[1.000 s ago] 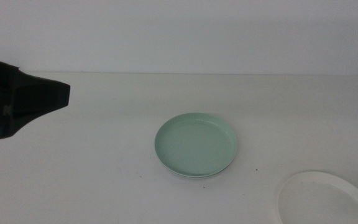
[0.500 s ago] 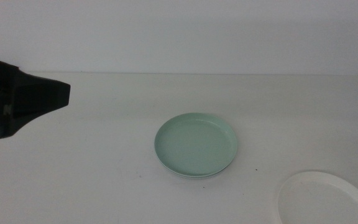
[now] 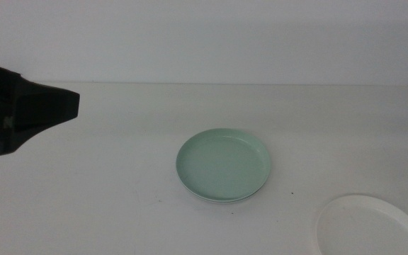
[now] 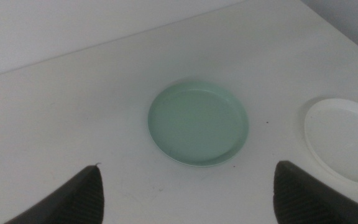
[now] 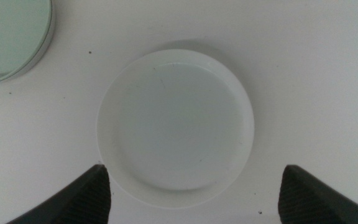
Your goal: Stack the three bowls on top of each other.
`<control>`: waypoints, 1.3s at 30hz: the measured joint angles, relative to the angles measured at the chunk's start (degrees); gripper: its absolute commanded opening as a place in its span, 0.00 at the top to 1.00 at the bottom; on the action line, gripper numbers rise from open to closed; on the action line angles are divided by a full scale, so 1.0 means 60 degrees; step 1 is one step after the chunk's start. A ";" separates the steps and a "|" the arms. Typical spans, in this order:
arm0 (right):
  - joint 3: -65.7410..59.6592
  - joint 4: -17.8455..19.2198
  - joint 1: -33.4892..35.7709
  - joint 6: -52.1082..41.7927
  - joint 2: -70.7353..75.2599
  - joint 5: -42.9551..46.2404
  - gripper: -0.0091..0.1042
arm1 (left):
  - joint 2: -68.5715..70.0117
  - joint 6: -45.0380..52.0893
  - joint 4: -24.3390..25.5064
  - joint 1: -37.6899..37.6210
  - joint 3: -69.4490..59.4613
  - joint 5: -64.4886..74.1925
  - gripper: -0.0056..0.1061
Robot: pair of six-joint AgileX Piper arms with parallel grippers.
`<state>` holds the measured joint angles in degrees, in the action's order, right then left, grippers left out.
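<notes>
The mint green bowl point(image 3: 224, 166) sits near the middle of the white table point(image 3: 119, 184), and a thin paler rim shows under its near edge, so it seems to rest on another dish. At about four o'clock from it, well apart, lies the white bowl point(image 3: 371, 227), cut by the picture's corner. The left gripper point(image 4: 188, 193) hangs above the table at roughly nine o'clock from the green bowl, jaws spread wide and empty. The right gripper point(image 5: 194, 193) hovers over the white bowl, jaws wide apart, gripping nothing.
</notes>
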<state>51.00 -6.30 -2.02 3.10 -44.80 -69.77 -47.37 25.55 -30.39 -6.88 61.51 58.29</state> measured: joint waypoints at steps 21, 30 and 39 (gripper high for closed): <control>-0.1479 0.0242 0.0000 0.0144 -0.2212 0.0559 0.10 | 0.0000 0.0000 0.0000 0.0000 0.0000 -0.0407 0.11; -0.1879 0.0223 -0.0556 0.0300 -0.4755 0.2325 0.10 | 0.0000 0.0000 0.0000 0.0000 0.0000 -0.0465 0.11; -0.1879 0.0038 -0.1330 0.0242 -0.7057 0.3779 0.18 | 0.0000 0.0000 0.0000 0.0000 0.0000 -0.0500 0.11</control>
<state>39.72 -6.07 -10.00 4.55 -87.14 -47.10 -47.37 25.55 -30.39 -6.88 61.51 55.29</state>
